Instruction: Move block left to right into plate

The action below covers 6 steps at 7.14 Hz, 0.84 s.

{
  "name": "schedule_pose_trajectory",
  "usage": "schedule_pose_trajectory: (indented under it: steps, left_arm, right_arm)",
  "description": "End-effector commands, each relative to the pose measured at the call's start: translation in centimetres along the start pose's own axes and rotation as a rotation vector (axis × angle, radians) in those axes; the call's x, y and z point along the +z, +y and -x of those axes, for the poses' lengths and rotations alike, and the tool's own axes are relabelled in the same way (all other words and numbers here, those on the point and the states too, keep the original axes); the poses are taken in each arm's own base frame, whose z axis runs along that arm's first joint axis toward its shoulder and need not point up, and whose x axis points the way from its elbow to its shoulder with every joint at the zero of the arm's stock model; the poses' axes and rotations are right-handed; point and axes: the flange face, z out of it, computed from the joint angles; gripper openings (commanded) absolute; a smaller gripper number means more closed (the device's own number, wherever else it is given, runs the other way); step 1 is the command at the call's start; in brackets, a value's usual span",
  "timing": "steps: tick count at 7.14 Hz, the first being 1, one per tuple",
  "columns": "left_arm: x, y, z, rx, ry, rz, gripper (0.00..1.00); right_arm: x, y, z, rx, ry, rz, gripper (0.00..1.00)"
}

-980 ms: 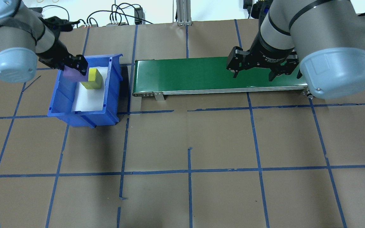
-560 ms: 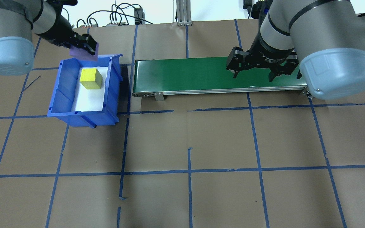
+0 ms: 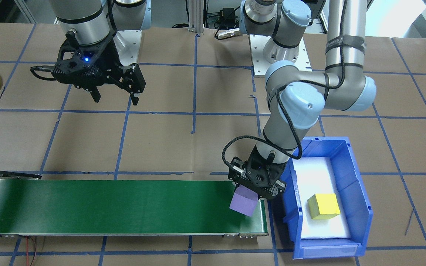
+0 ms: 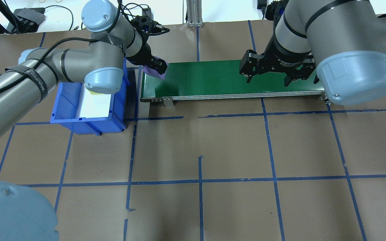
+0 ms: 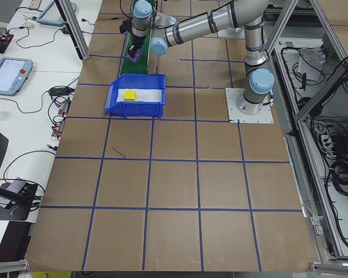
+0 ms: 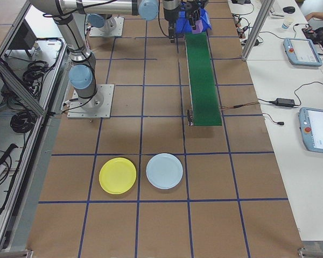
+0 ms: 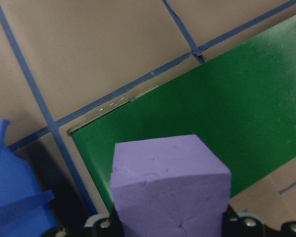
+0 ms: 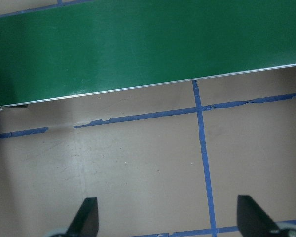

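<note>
Left end effector (image 3: 256, 186) grasping purple foam block (image 3: 243, 201) over green conveyor belt's (image 3: 117, 207) near end; block likely light, soft, squashable (hold opposite flat faces gently); right end effector (image 3: 116, 96) released.

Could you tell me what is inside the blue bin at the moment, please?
The blue bin holds one yellow foam cube resting on a white liner. The front-facing view shows the whole interior; overhead, the left arm covers most of it.
</note>
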Motion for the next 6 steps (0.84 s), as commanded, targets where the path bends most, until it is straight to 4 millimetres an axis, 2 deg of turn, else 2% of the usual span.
schedule_pose_trajectory:
  steps: [1,2,3,5,6]
  left_arm:
    - [1.4,-0.3,0.4,-0.002,-0.024,0.006,0.99]
    - [1.1,-0.3,0.5,-0.035,-0.035,0.006,1.00]
    - [0.0,-0.3,0.8,-0.050,-0.080,0.004,1.00]
    - [-4.7,-0.2,1.5,-0.056,-0.179,-0.018,1.00]
    - [-6.6,0.5,4.3,-0.092,-0.197,-0.020,1.00]
  right_arm:
    - [0.0,0.0,0.0,0.000,0.000,-0.001,1.00]
    - [0.1,0.0,0.0,0.000,0.000,0.001,1.00]
    - [0.0,0.0,0.0,0.000,0.000,-0.001,1.00]
    - [0.1,0.0,0.0,-0.003,0.000,0.001,1.00]
    - [0.2,-0.1,0.0,-0.008,0.002,0.001,1.00]
